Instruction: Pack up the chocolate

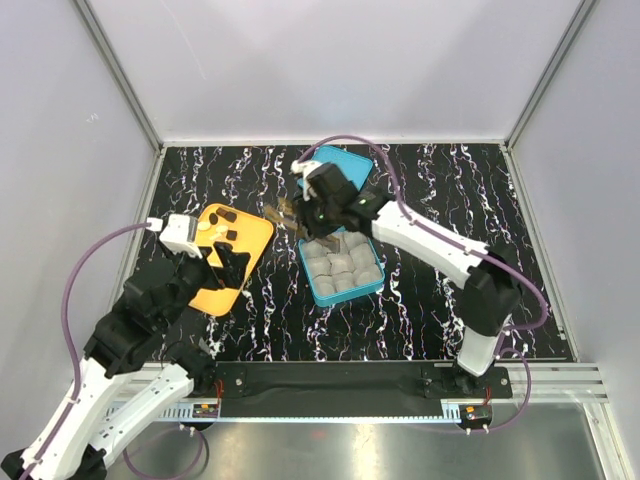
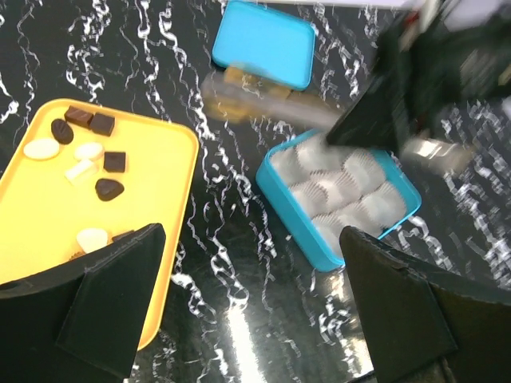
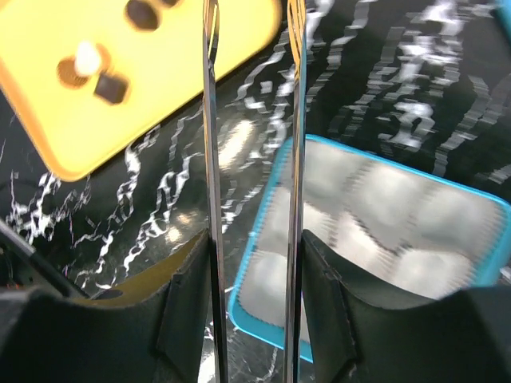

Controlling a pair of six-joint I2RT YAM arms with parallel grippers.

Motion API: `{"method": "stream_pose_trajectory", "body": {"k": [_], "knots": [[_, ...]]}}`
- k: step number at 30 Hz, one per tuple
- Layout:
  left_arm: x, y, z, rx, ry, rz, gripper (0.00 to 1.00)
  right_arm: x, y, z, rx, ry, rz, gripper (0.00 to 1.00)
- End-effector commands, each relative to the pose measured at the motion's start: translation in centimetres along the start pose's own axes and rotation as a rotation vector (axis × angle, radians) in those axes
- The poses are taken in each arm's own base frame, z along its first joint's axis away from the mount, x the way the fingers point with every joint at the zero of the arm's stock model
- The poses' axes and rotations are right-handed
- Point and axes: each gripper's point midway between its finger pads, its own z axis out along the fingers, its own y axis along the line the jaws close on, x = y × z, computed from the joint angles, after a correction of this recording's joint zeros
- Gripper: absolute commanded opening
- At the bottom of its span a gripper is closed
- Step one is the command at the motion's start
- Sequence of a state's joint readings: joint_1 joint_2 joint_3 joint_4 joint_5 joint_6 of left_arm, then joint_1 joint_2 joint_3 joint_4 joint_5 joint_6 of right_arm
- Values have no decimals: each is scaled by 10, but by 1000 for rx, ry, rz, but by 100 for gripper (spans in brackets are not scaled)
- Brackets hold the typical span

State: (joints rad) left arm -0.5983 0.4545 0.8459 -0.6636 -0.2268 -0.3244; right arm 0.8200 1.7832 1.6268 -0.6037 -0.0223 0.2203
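Several chocolate pieces, dark brown and pale cream, lie on a yellow tray; they also show in the left wrist view and the right wrist view. A blue box holds grey-white paper cups. My right gripper is shut on metal tongs, whose two blades stand apart with nothing between them, over the gap between tray and box. My left gripper is open and empty, above the tray's near right edge.
The blue lid lies behind the box, near the back of the black marbled table. White walls close in the table on three sides. My right arm reaches across the box from the right.
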Motion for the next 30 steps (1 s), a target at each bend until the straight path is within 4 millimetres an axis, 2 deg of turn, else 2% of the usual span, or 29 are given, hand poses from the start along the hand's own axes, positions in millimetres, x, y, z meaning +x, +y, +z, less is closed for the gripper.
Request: {"method": "stream_pose_trajectory", "body": {"k": [1,2,3,4,6,7,10,17,23,30], "knots": [[-48,-10,-11,-5,-72,-78,99,-23,50,0,-129,-118,-120,52],[-50,-13,-11,-2,-57,-78,99,-26,60,2,-167,-142,-131,52],[-53,-18,-9,12,-41,-75,99,-17,71,5,-196,-133,-148,52],[-69,-23,-15,29,-65,-81,99,-15,77,6,-219,-136,-157,52],[-77,-30,-14,41,-46,-77,99,-11,92,9,-269,-149,-179,52],[-92,-34,-21,55,-74,-86,99,-6,102,10,-289,-149,-201,52],[-105,-35,-27,54,-97,-88,99,3,117,18,-319,-144,-235,52],[-111,-28,-41,40,-137,-91,99,32,130,52,-302,-87,-308,52],[-116,-24,-46,24,-163,-94,99,52,132,77,-287,-55,-345,52],[-116,-21,-46,13,-167,-85,99,74,133,88,-259,-16,-395,53]]}}
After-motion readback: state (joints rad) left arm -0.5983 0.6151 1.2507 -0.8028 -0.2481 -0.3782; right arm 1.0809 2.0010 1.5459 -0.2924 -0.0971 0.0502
